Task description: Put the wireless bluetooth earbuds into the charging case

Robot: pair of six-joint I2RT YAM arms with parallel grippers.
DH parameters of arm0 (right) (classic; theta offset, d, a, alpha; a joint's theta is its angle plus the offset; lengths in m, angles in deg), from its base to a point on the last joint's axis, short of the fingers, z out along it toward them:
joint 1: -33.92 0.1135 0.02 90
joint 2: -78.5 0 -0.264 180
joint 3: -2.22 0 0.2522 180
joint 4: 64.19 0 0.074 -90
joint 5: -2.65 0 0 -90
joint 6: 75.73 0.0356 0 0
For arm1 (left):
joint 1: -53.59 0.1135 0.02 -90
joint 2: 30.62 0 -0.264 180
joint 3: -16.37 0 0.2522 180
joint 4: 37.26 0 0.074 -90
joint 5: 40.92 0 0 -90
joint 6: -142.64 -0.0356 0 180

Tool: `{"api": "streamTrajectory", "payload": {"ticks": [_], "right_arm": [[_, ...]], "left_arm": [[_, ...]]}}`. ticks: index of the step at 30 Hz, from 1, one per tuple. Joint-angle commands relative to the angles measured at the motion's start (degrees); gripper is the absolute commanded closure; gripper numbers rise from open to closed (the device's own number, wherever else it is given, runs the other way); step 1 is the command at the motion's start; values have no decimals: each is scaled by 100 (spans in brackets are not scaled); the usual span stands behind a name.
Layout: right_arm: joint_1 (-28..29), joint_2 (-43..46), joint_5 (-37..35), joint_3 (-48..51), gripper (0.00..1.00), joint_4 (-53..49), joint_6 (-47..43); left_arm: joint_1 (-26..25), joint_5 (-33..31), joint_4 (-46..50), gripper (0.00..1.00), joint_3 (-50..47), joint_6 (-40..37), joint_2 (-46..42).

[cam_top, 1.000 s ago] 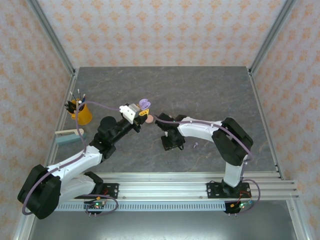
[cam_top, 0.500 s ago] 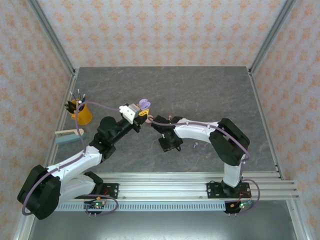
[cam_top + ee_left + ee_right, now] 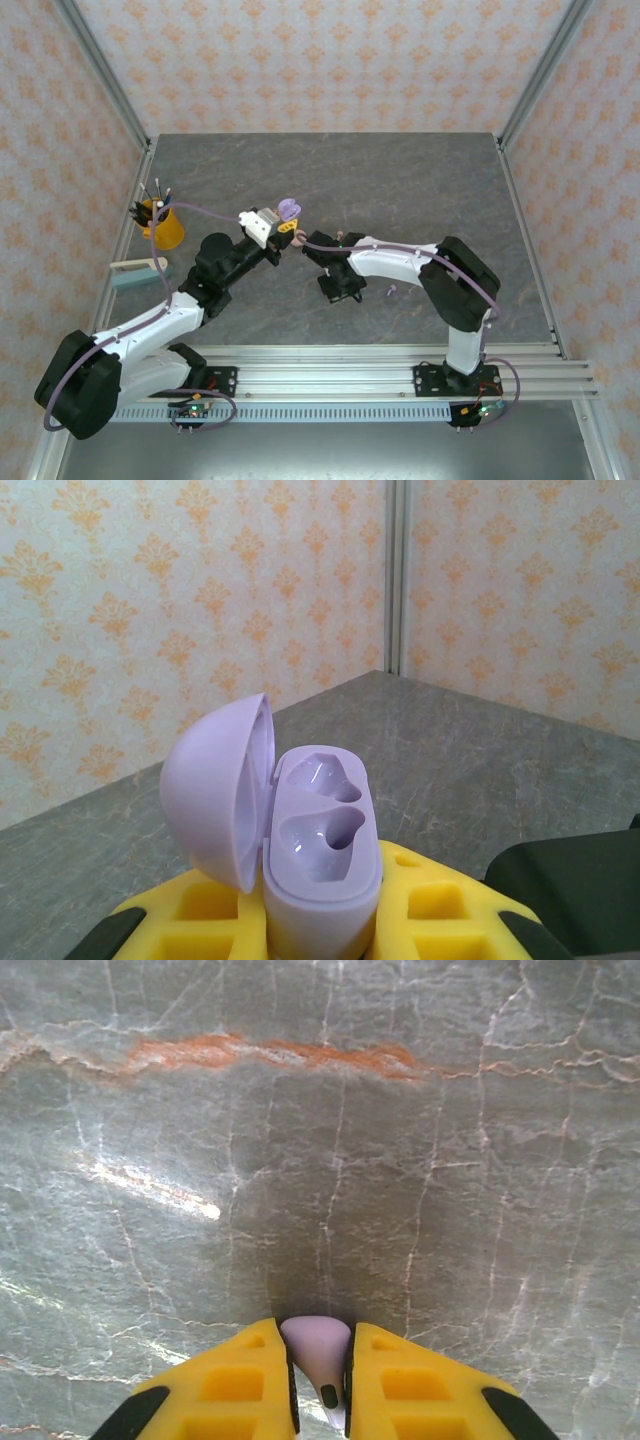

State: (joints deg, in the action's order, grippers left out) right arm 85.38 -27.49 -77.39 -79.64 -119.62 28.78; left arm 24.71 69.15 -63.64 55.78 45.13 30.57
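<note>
- Gripping the lilac charging case (image 3: 320, 850), my left fingers (image 3: 288, 224) are clenched on its lower body, one yellow pad (image 3: 190, 920) on each side of it.
- The case stands upright between those pads, lifted off the desk (image 3: 400, 1160), with its top rising past the fingertips.
- Its domed lid (image 3: 215, 805) is swung open to the left of the case body, and the two moulded wells face up with nothing in them.
- My right fingers (image 3: 308, 243) are clamped on one lilac earbud (image 3: 318, 1345), with both yellow pads (image 3: 230, 1385) pressed against its sides.
- The earbud's rounded head pokes out just beyond the fingertips, and a small dark dot shows on it further back between the pads.
- The right fingers point down at the grey marbled desk, with an orange streak in the stone ahead of them.
- From above, my two sets of fingers are close together, fingertips toward each other, and the open case sits just beyond the left fingertips.
- A second lilac earbud (image 3: 391, 291) lies on the desk, well apart from the right fingers, beside that arm.
- An orange pen cup (image 3: 163, 226) stands far out to the left of my left fingers.
</note>
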Motion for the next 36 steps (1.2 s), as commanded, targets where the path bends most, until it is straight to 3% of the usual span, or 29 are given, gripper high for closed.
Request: {"api": "streamTrajectory", "payload": {"ticks": [1, 12, 15, 36], "right_arm": [[30, 192, -349, 123, 85, -57, 104], [-72, 1117, -861, 528, 88, 127, 306], [-171, 1258, -673, 600, 86, 236, 272], [-180, 580, -466, 767, 88, 499, 247]], "left_arm": [[-21, -87, -36, 100, -51, -49, -153], [-13, -48, 67, 100, 0, -75, -160], [-13, -45, 95, 100, 10, -102, -160], [-13, -43, 225, 100, 36, -67, -263]]}}
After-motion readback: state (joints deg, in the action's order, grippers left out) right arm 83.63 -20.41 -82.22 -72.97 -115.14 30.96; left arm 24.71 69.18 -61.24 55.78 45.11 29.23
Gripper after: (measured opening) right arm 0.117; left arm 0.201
